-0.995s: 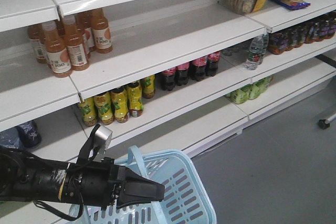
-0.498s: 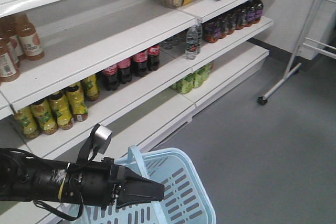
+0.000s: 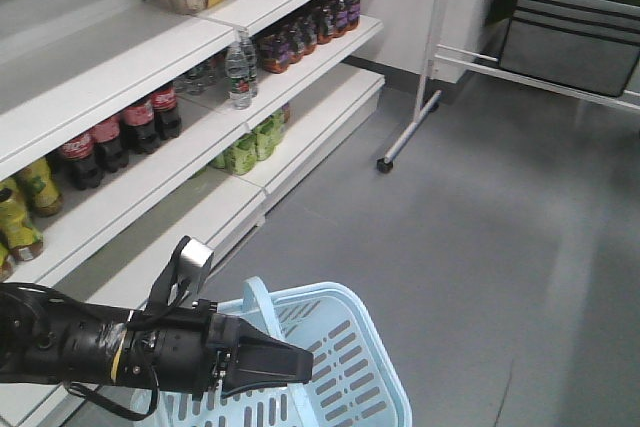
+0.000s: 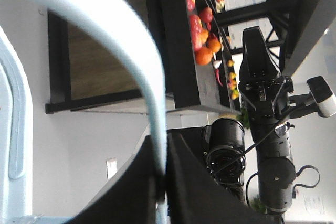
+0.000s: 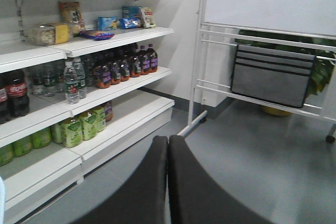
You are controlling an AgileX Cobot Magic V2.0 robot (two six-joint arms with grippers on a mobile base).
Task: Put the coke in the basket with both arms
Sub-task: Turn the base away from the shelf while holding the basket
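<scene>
The left gripper [image 4: 160, 150] clamps its black fingers [image 4: 191, 192] on the basket handle [image 4: 137, 51], right arm [image 4: 268, 129] beyond.

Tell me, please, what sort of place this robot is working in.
Probably a supermarket aisle: long white shelves, rows of dark cola bottles with red labels, and a light blue plastic shopping basket.

Bottom edge of the front view cuts off the basket [image 3: 345, 352]; the left arm [image 3: 70, 352] runs off the left edge. Cola bottles [image 3: 110, 142] at upper left carry labels too small to read
</scene>
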